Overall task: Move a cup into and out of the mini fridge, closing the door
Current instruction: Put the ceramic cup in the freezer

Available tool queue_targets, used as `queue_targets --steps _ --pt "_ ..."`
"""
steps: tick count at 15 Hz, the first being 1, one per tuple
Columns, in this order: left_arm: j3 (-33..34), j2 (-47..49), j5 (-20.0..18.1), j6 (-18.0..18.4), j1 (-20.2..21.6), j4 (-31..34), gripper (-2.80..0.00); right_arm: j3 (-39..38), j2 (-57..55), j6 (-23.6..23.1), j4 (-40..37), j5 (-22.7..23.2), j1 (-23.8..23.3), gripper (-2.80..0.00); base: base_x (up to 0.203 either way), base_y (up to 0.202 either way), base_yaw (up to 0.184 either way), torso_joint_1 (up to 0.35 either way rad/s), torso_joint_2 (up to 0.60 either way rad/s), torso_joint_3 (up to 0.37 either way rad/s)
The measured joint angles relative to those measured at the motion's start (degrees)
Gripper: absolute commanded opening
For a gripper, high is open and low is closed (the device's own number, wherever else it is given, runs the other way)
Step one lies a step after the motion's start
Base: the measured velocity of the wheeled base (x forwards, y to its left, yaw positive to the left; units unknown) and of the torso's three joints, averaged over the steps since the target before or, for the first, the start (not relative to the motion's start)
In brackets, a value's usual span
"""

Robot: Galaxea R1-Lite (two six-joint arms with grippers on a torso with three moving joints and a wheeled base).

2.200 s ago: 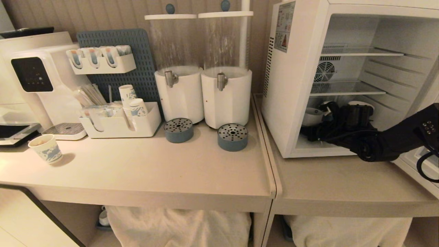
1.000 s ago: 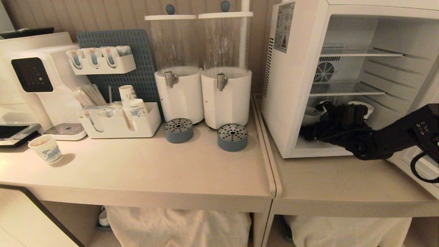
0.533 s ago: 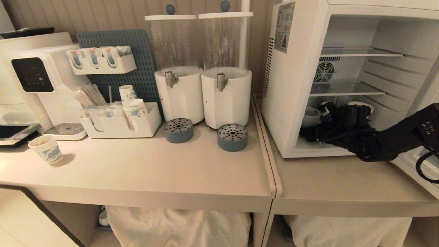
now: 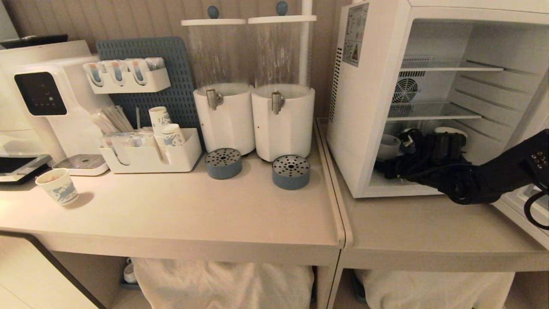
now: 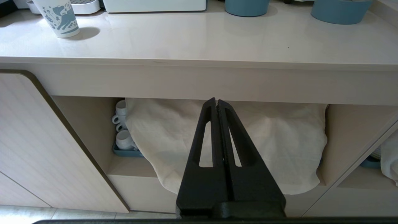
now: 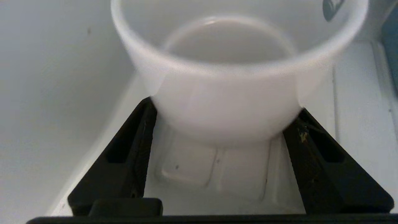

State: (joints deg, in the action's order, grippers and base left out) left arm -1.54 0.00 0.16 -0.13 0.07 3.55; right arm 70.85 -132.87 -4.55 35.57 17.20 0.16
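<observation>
The mini fridge [image 4: 369,107] stands on the right counter with its door [image 4: 521,214] swung open at the far right. My right arm reaches into the bottom compartment from the right. The right gripper [image 4: 396,143] is part open around the cup [image 4: 388,146], a squat white one, near the compartment's left wall. In the right wrist view the cup [image 6: 227,102] fills the gap, and both black fingers [image 6: 136,146] are at its sides just above the fridge floor. My left gripper [image 5: 216,101] is shut and empty, parked below the counter's front edge.
A second white vessel [image 4: 450,131] sits deeper in the fridge behind my wrist. Two wire shelves [image 4: 433,112] hang above. Two drink dispensers [image 4: 281,120], an organiser with paper cups [image 4: 150,156] and a lone paper cup [image 4: 58,185] stand on the left counter.
My right arm has only wavered slightly inside the fridge. The cup remains at the same spot between the fingers.
</observation>
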Motion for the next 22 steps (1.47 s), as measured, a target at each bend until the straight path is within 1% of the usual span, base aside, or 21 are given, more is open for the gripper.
queue_targets --steps 4,7,10,13,16,18,22 --pt "0.0 0.0 0.0 0.0 0.0 0.0 -2.80 -2.2 1.3 -0.2 0.0 0.3 0.0 0.00 0.000 0.000 0.000 0.000 0.00 0.000" --pt "0.0 0.0 0.0 0.0 0.0 0.0 -2.80 -3.6 2.6 -0.4 -0.5 1.5 -0.4 0.00 0.000 0.000 0.000 0.000 0.00 0.000" --pt "0.0 0.0 0.0 0.0 0.0 0.0 -2.80 -4.3 3.6 -0.4 -0.6 1.6 -0.8 0.00 0.000 0.000 0.000 0.000 0.00 0.000" --pt "0.0 0.0 0.0 0.0 0.0 0.0 -2.80 -6.5 5.6 -0.5 -0.7 2.6 -1.4 0.00 0.000 0.000 0.000 0.000 0.00 0.000" --pt "0.0 0.0 0.0 -0.1 0.0 0.0 -2.80 -10.2 9.0 -0.8 -1.0 4.8 -2.0 0.00 0.000 0.000 0.000 0.000 0.00 0.000" --pt "0.0 0.0 0.0 0.0 0.0 0.0 -2.80 -13.0 11.5 -1.7 -0.9 5.0 -2.3 0.00 0.000 0.000 0.000 0.000 0.00 0.000" --pt "0.0 0.0 0.0 0.0 0.0 0.0 -2.80 -21.5 19.0 -3.7 -1.1 5.2 -3.4 0.00 0.000 0.000 0.000 0.000 0.00 0.000"
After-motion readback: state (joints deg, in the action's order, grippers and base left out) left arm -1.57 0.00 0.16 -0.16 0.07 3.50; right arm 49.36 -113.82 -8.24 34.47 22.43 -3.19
